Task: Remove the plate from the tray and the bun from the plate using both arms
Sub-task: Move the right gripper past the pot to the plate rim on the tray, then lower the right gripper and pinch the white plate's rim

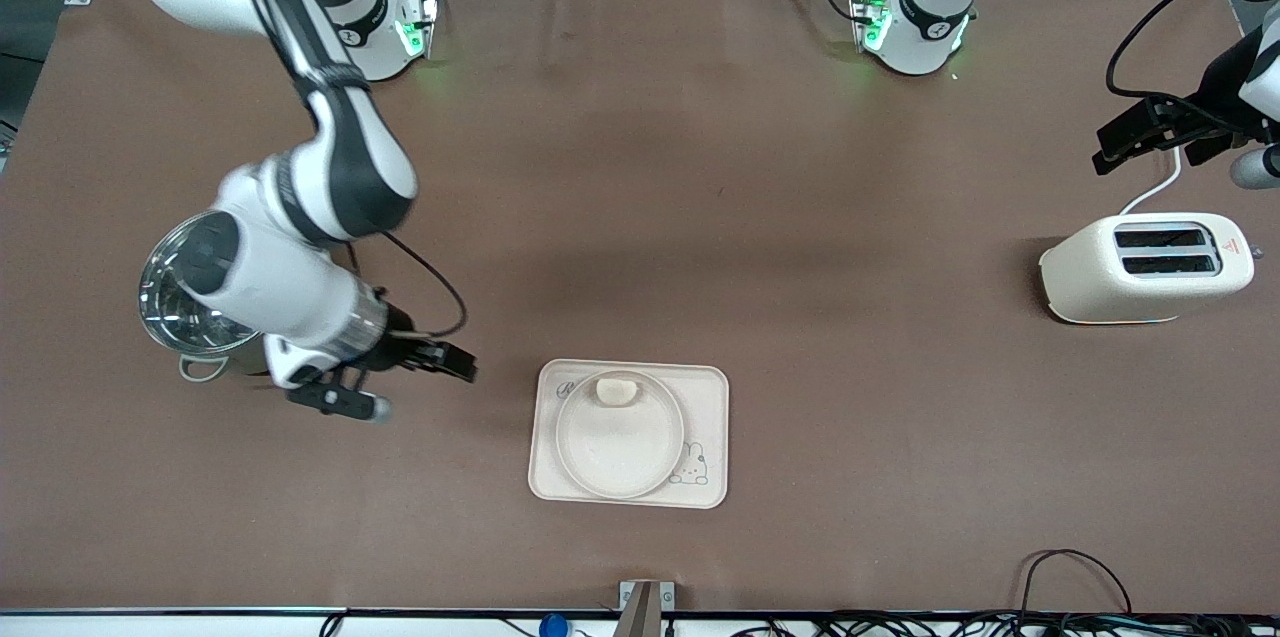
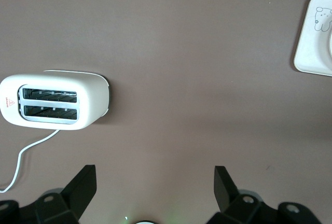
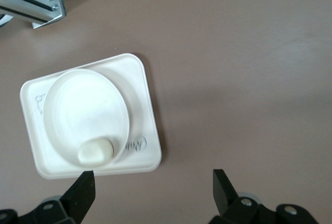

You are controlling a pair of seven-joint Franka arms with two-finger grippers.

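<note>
Plate [image 1: 620, 435] sits on the cream tray [image 1: 705, 387] in the lower middle of the front view, round and shallow, covering most of the tray but leaving the rabbit drawing [image 1: 692, 465] showing at one corner. The bun [image 1: 616, 389] lies inside the plate, touching the rim on the side farther from the front camera. In the right wrist view the same bun [image 3: 95, 151] rests at the plate's [image 3: 83, 110] rim in the lower left of the frame, with the tray [image 3: 148, 105] around it.

The right gripper [image 1: 440, 357] hangs well above the brown desk [image 1: 700, 167] at the left middle of the front view, beside the tray toward the right arm's end, and its 2 fingers [image 3: 223, 182] are spread apart, empty. A steel pot [image 1: 175, 302] stands under that arm's wrist.

The left gripper [image 1: 1135, 139] is at the upper right edge of the front view, above the white toaster [image 1: 1148, 267]; its fingers [image 2: 224, 185] are also released, gripping nothing, with the toaster [image 2: 54, 102] at the left of its wrist view and a corner of the tray [image 2: 311, 53] at the upper right.
</note>
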